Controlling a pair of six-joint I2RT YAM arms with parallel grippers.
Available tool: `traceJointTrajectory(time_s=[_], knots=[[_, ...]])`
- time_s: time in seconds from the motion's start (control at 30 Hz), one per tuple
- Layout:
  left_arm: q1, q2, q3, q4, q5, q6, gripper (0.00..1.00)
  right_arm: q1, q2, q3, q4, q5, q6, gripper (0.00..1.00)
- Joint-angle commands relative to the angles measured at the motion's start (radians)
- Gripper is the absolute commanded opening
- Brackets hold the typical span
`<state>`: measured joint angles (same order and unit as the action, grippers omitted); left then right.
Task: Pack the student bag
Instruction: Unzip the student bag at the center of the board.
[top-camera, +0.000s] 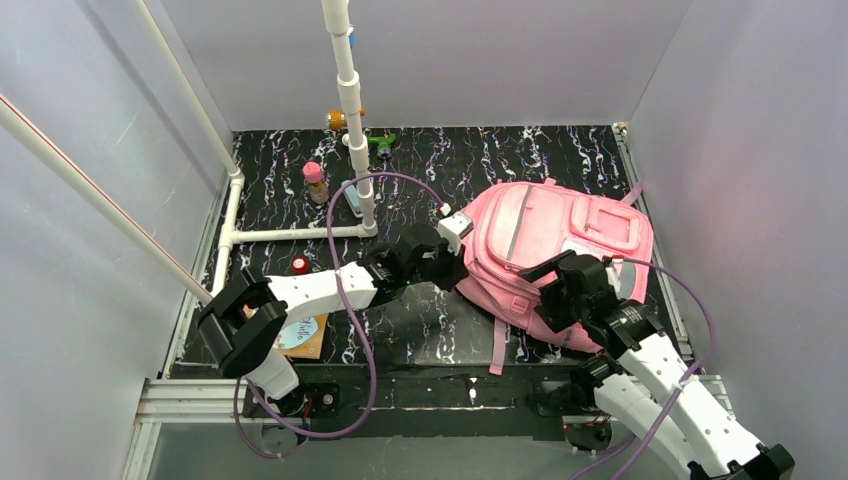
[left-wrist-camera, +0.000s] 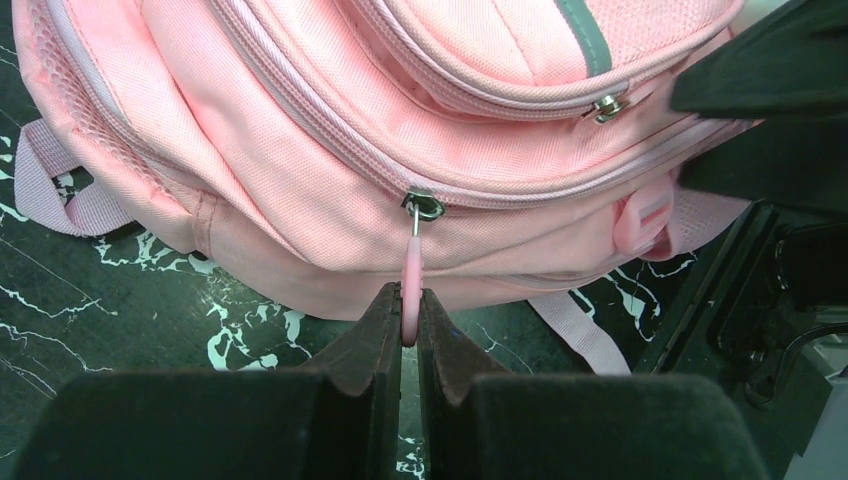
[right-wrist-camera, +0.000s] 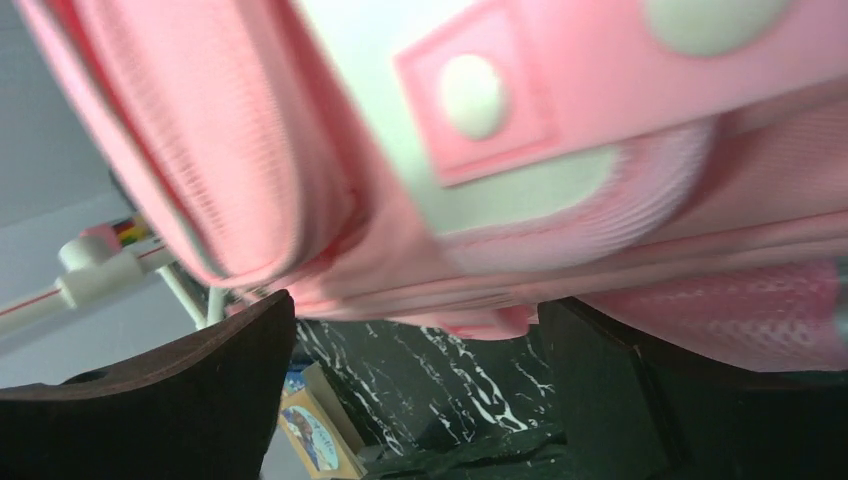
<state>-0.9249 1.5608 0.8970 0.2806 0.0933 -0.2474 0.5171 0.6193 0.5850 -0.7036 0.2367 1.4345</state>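
Note:
The student bag (top-camera: 560, 240), a big pink backpack, lies flat on the black marbled table at centre right. My left gripper (top-camera: 455, 262) is at the bag's left edge. In the left wrist view it (left-wrist-camera: 409, 300) is shut on the pink zip pull (left-wrist-camera: 410, 270), which hangs from a metal slider (left-wrist-camera: 424, 205) on a closed zip of the bag (left-wrist-camera: 300, 130). My right gripper (top-camera: 560, 290) is at the bag's near edge. In the right wrist view it (right-wrist-camera: 415, 300) stands wide open with nothing between its fingers, and the bag (right-wrist-camera: 400, 150) sits just above them.
A white pipe frame (top-camera: 350, 100) stands at the back left. Around it are a pink bottle (top-camera: 316, 182), an orange item (top-camera: 337, 119), a green item (top-camera: 382, 142) and a small red item (top-camera: 300, 264). An illustrated booklet (top-camera: 303, 335) lies at the near left. A loose pink strap (top-camera: 497, 345) trails toward the front edge.

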Motion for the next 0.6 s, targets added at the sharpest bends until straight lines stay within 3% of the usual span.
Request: traceJointTrajectory(time_s=[0.0,0.07,0.23,0.37,0.47,0.57], knots=[[0.009,-0.081,0.011,-0.039,-0.015,-0.006,0.00,-0.004,0.031,-0.054,0.046,0.057,0.127,0.98],[0.009,-0.095,0.001,-0.048,-0.036,-0.012,0.00,-0.013,0.061,-0.054,0.043,0.117,0.087,0.98],[0.023,-0.097,0.013,-0.115,-0.079,-0.033,0.00,-0.121,0.187,0.004,0.018,0.231,-0.217,0.94],[0.039,-0.070,0.041,-0.118,-0.100,-0.040,0.00,-0.320,0.247,0.021,0.130,0.190,-0.525,0.67],[0.048,-0.045,0.066,-0.124,-0.051,-0.070,0.00,-0.473,0.324,0.037,0.206,0.099,-0.702,0.60],[0.049,-0.031,0.078,-0.124,-0.028,-0.091,0.00,-0.506,0.398,0.069,0.284,0.095,-0.833,0.37]])
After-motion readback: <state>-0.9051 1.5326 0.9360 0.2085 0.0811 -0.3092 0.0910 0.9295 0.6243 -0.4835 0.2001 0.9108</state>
